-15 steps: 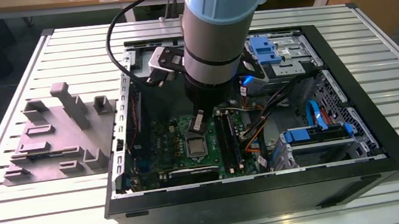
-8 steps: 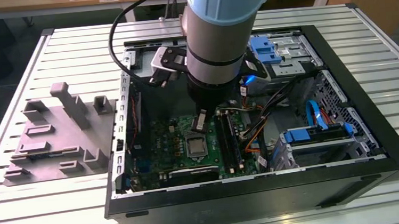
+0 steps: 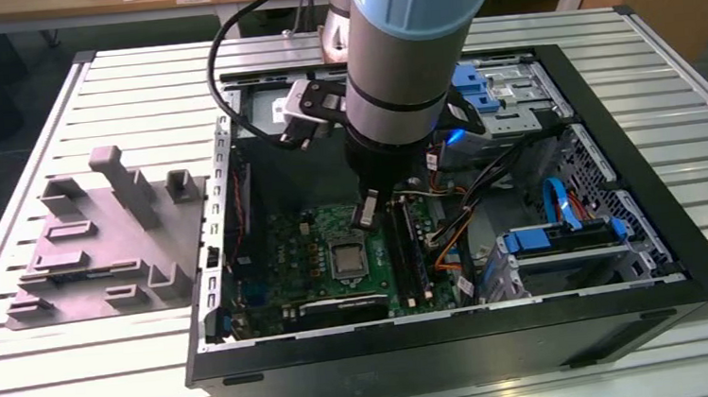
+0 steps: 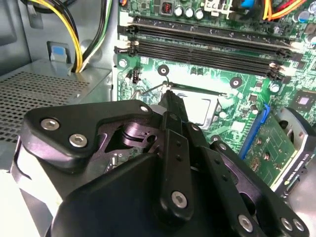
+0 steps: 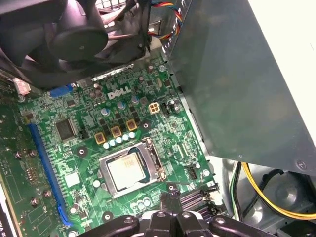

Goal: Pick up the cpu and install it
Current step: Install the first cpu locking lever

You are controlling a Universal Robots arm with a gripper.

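Clearance is the thing to watch here, so take the views in turn.

In the exterior view, your claw [image 3: 366, 215] hangs inside the open computer case [image 3: 701, 266] that lies on the slatted tabletop [image 3: 152, 366]. Its tip is just above the green board, close to the socket where the cpu [image 3: 347, 258] lies flat. The grey fixture [image 3: 92, 247] is well apart, outside the case on the exterior view's left. The case walls box the arm in, and loose cables [image 3: 504, 172] run near the wrist, so I'd keep any travel vertical and slow.

In the second wrist view, the claw [image 4: 170, 98] has its fingers drawn together to a narrow tip with nothing seen between them. The tip sits at the edge of the socket, and the pale top of the cpu [image 4: 197, 106] shows just past it. The black memory slots [image 4: 207, 42] run close beyond, so there is little room on that side.

In the first wrist view, the cpu [image 5: 129, 170] looks square within the metal socket frame [image 5: 154, 159], though I can't tell whether it is fully seated. The claw [image 5: 170, 197] is beside the frame, not touching the chip. The grey box [image 5: 237, 89] and the yellow wires [image 5: 261, 195] crowd one side, and the long blue slot [image 5: 44, 168] runs along the other. Open space lies straight up; avoid dragging sideways across the frame.
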